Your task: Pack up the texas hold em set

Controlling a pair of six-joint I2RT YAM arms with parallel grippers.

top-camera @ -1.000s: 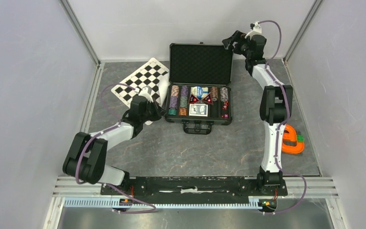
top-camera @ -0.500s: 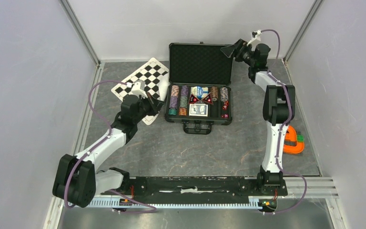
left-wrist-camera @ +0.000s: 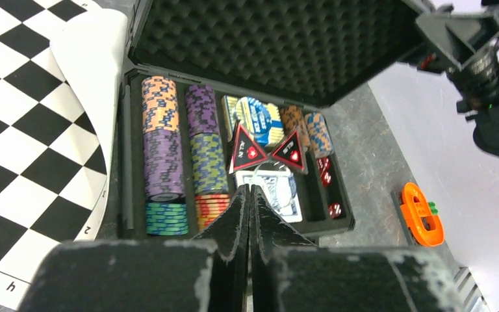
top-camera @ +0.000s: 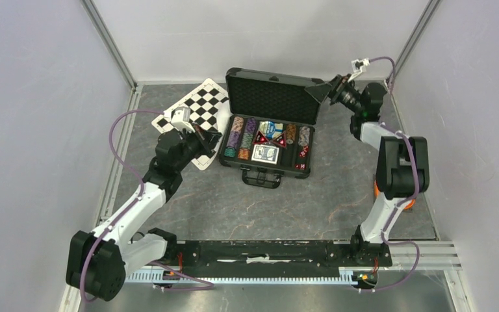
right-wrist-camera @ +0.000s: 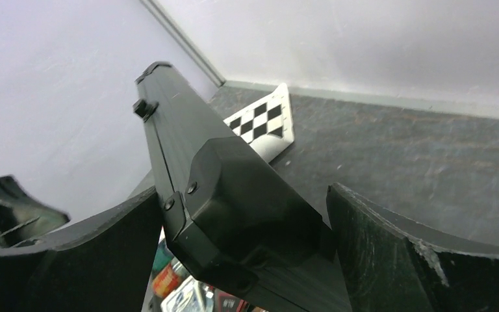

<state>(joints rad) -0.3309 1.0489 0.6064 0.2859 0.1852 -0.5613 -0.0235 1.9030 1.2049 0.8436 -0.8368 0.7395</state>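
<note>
Top view looks down over the table; both close wrist views share the case.

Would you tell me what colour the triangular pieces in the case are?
Black with red borders; triangular pieces show best in left wrist view.

Held left arm stretched forward, left hand clamped tight, fingers together. Held right arm bent high at the elbow, right hand spread wide, pointing left.
</note>
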